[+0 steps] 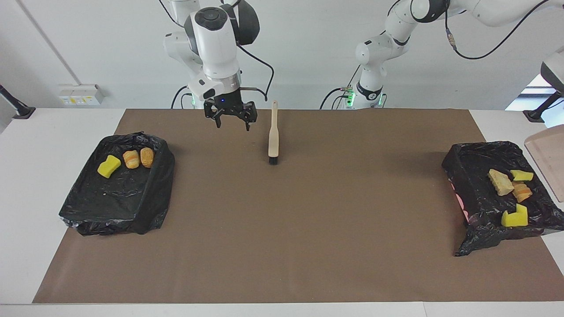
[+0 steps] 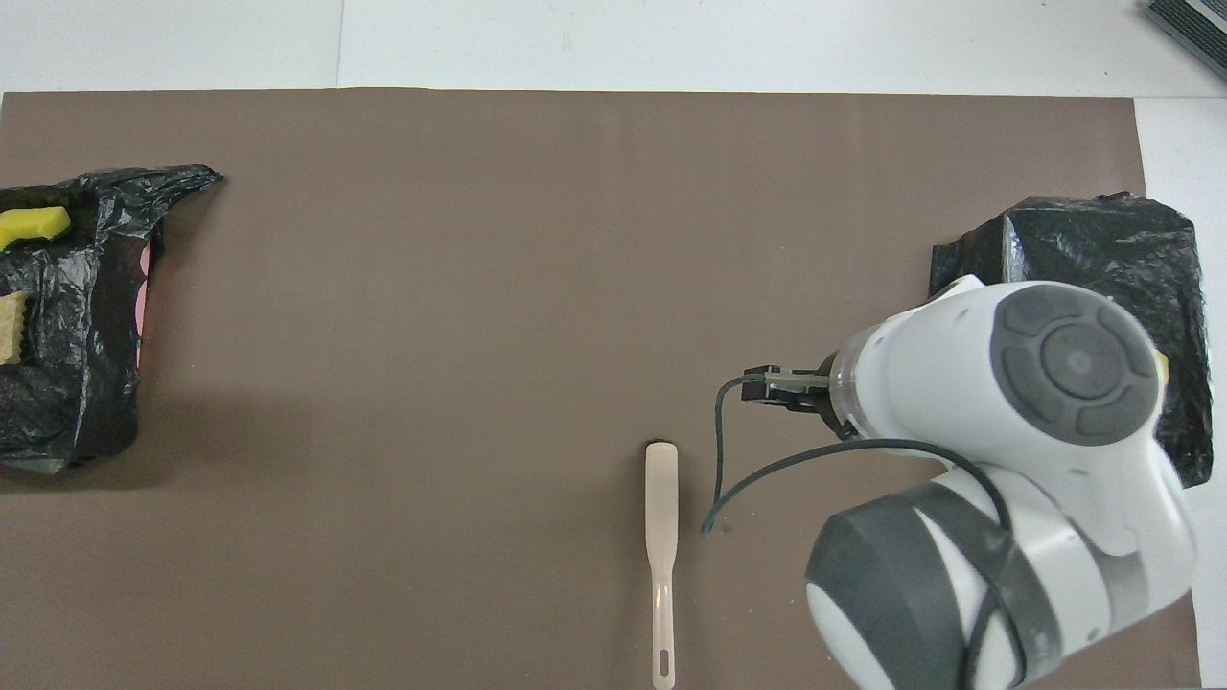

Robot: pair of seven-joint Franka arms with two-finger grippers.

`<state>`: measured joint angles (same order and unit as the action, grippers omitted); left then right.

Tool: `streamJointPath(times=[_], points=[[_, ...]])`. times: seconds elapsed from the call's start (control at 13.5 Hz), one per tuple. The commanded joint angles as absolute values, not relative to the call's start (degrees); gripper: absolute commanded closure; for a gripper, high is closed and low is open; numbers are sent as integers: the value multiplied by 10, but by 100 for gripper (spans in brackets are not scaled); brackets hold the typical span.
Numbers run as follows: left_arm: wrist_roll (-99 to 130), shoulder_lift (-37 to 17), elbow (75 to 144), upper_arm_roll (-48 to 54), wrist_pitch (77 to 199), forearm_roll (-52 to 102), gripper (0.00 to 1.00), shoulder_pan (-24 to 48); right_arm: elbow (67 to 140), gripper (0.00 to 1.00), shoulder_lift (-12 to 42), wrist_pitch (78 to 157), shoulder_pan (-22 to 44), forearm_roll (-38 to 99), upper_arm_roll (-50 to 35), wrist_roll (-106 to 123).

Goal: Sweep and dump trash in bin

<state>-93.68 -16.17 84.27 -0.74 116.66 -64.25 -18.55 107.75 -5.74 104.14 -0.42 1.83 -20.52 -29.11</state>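
Observation:
Seven trash scraps lie in two black-bag-lined bins. The bin at the right arm's end (image 1: 88, 207) holds a yellow sponge (image 1: 109, 166) and two bread lumps (image 1: 131, 159). The bin at the left arm's end (image 1: 476, 198) holds a tan lump (image 1: 500, 182), an orange lump (image 1: 522, 192) and two yellow sponges (image 1: 514, 217). The beige brush (image 1: 273, 132) lies flat on the brown mat, near the robots. My right gripper (image 1: 233, 121) is open and empty, in the air over the mat beside the brush's handle, toward the right arm's end. My left gripper is out of view.
A beige dustpan (image 1: 546, 158) shows at the frame's edge past the bin at the left arm's end. In the overhead view the brush (image 2: 661, 537) lies beside my right arm, which covers most of one bin (image 2: 1083, 240). The brown mat (image 1: 308, 220) covers the table's middle.

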Motion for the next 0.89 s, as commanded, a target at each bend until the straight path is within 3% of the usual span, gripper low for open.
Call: streamJointPath(times=[0.0, 0.22, 0.81], points=[[-887, -115, 909, -14, 1155, -683, 100, -161, 1032, 0, -58, 999, -39, 17, -208, -257], [-887, -109, 897, -6, 1109, -650, 100, -125, 1019, 0, -62, 991, -41, 18, -184, -256], [-775, -118, 888, -6, 1034, -323, 100, -21, 965, 0, -79, 915, -41, 17, -88, -145]])
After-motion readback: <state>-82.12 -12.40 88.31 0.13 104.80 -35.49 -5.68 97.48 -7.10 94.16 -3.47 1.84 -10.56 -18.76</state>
